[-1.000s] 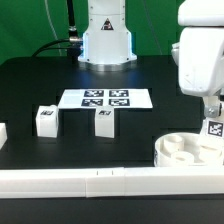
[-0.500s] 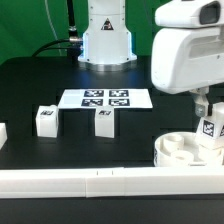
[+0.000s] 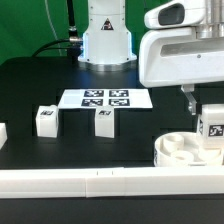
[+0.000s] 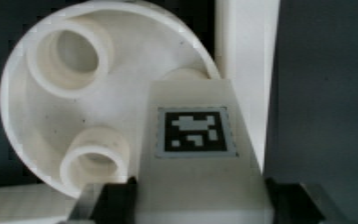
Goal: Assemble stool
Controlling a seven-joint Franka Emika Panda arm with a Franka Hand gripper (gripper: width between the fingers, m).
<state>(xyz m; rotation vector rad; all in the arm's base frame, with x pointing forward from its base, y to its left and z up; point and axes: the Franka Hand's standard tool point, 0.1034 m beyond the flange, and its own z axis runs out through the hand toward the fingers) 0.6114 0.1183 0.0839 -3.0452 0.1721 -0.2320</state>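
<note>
The round white stool seat [image 3: 183, 150] lies at the front on the exterior view's right, its socket holes facing up. My gripper [image 3: 209, 122] is shut on a white blocky leg [image 3: 211, 128] with a black-and-white tag, held upright at the seat's right side. In the wrist view the tagged leg [image 4: 197, 140] fills the space between my fingers [image 4: 108, 200], above the seat [image 4: 78, 95] and its two round sockets. Two more tagged legs stand on the black table, one [image 3: 46, 121] on the exterior view's left and one [image 3: 105, 122] in the middle.
The marker board [image 3: 105, 98] lies flat behind the two standing legs. A long white border rail [image 3: 80, 180] runs along the front edge. A white block [image 3: 3, 132] sits at the far left edge. The robot base [image 3: 106, 40] stands at the back.
My gripper has turned almost on the spot, turning the leg with it at the seat. The two other legs have not moved.
</note>
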